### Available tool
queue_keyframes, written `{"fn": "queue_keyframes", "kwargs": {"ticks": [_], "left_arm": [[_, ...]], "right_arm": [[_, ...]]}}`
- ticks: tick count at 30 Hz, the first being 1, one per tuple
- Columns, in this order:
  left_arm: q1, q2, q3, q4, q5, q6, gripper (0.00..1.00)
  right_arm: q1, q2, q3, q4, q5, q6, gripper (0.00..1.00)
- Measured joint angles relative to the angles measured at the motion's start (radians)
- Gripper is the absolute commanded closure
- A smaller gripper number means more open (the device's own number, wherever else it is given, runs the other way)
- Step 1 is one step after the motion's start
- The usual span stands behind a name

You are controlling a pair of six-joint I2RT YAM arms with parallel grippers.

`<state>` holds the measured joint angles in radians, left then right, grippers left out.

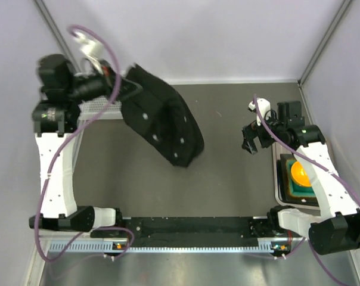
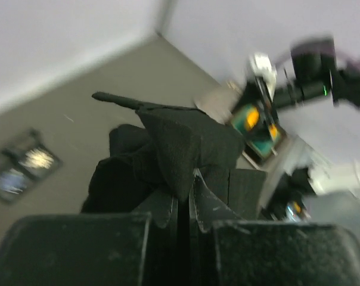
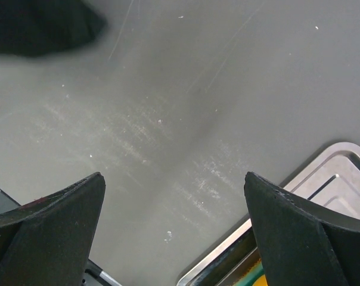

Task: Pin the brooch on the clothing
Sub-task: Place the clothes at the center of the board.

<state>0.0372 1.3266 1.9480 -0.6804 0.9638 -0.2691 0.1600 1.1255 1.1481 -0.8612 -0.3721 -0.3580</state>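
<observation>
**A:** Overhead view first: where's the clothing [image 1: 162,122]?

**B:** I see one black shirt, held up in the air. Its top corner is pinched in my left end effector [image 1: 130,87] at the far left, and the rest hangs down to the right over the tabletop [image 1: 227,185]. I count five small white buttons [image 1: 145,116]. My right end effector [image 1: 250,144] is well apart from it, beside the one tray [image 1: 279,179], which holds an orange disc [image 1: 299,172].

**A:** Left wrist?

**B:** The left end effector [image 2: 183,205] is clamped narrow on a fold of the clothing [image 2: 186,143]. It's blurry.

**A:** Right wrist?

**B:** The right end effector [image 3: 173,179] is spread wide and holds nothing, with bare tabletop [image 3: 168,89] below it. The clothing [image 3: 37,24] is only a dark edge at top left, and the tray [image 3: 323,173] corner is at lower right.
</observation>
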Motion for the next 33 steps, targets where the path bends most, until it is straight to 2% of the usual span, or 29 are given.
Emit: {"fn": "queue_keyframes", "kwargs": {"ticks": [4,7,13,14,16,18,20,22,25,26,29,33], "left_arm": [[-0.269,-0.011,-0.248,-0.221,-0.111,0.303,0.87],[-0.383,-0.004,-0.488,-0.327,-0.190,0.500,0.83],[-0.381,-0.015,-0.747,-0.459,-0.385,0.873,0.80],[-0.380,-0.032,-0.784,-0.461,-0.420,0.935,0.77],[-0.378,-0.086,-0.875,-0.467,-0.500,1.051,0.59],[-0.373,-0.154,-0.974,-0.477,-0.587,1.144,0.49],[-0.353,-0.207,-1.043,-0.507,-0.652,1.219,0.45],[-0.288,-0.218,-1.046,-0.537,-0.662,1.270,0.42],[-0.171,-0.186,-0.965,-0.563,-0.626,1.290,0.36],[-0.150,-0.167,-0.923,-0.571,-0.605,1.287,0.27],[-0.118,-0.101,-0.792,-0.573,-0.502,1.276,0.26],[-0.117,-0.066,-0.777,-0.577,-0.354,1.260,0.25]], "right_arm": [[0.001,0.001,0.000,-0.003,-0.019,0.000,0.01],[0.001,0.006,0.000,-0.010,-0.031,-0.001,0.01],[0.001,0.043,0.001,-0.041,-0.064,-0.010,0.01],[0.001,0.051,0.001,-0.048,-0.072,-0.013,0.01],[0.002,0.071,0.001,-0.055,-0.087,-0.017,0.01],[0.010,0.099,0.001,-0.061,-0.105,-0.018,0.01],[0.030,0.134,0.002,-0.066,-0.124,-0.018,0.01],[0.055,0.171,0.016,-0.075,-0.146,-0.017,0.01],[0.089,0.221,0.046,-0.075,-0.191,-0.017,0.01],[0.099,0.236,0.055,-0.075,-0.210,-0.016,0.01],[0.137,0.292,0.103,-0.073,-0.283,-0.016,0.01],[0.208,0.373,0.166,-0.063,-0.366,-0.008,0.01]]}}
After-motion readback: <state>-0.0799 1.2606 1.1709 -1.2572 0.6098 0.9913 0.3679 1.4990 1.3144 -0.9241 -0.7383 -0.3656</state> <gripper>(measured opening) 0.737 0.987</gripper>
